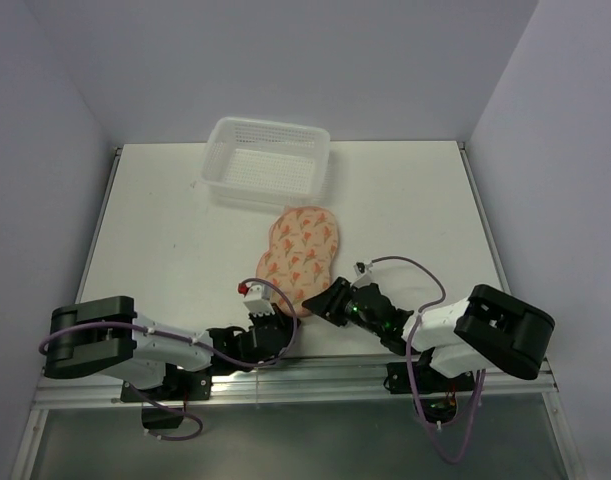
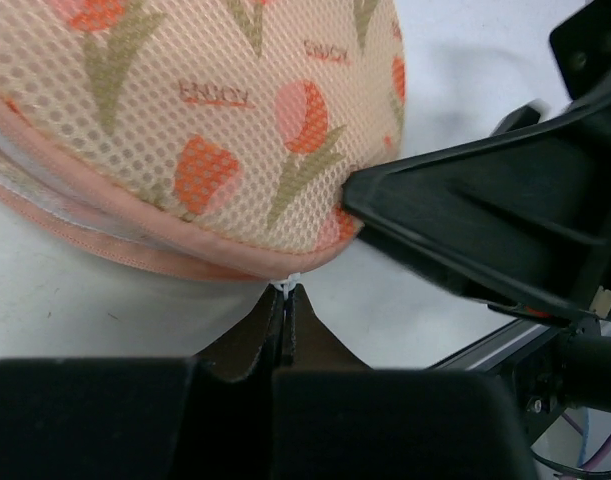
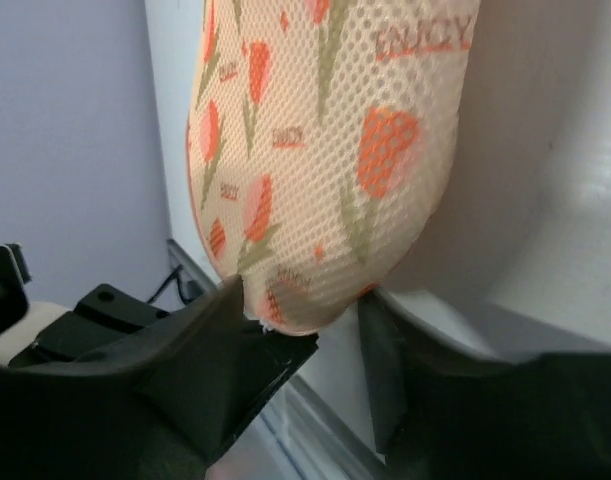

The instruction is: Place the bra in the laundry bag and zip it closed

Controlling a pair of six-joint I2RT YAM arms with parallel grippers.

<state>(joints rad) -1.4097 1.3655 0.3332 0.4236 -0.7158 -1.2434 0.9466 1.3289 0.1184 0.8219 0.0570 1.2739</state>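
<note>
- Lying flat on the white counter (image 1: 165,230) is the laundry bag (image 1: 303,255). It is about halfway between the left and right edges. One round end points to the far edge and the other round end is close to the near edge.
- The bag is peach with little orange and pink tulips on it. Its skin is a fine net full of tiny holes.
- A white basket (image 1: 268,160) with lots of little holes sits at the far edge, a bit left of the middle. The far end of the bag is just beside it.
- Both arms reach in from the near edge and meet at the near end of the bag.
- The left tool (image 2: 285,315) is squeezed tight shut. It pinches the small white zip tab (image 2: 285,285) that sticks out from the pink rim of the bag.
- The right tool (image 3: 305,305) is partly open, with the near end of the bag between its two black fingers (image 3: 220,330). Both fingers touch the bag but do not hold it yet.
- In the left wrist view, one right finger presses on the bag just to the right of the zip tab.
- The bag looks puffy, and the net hides what is inside.
</note>
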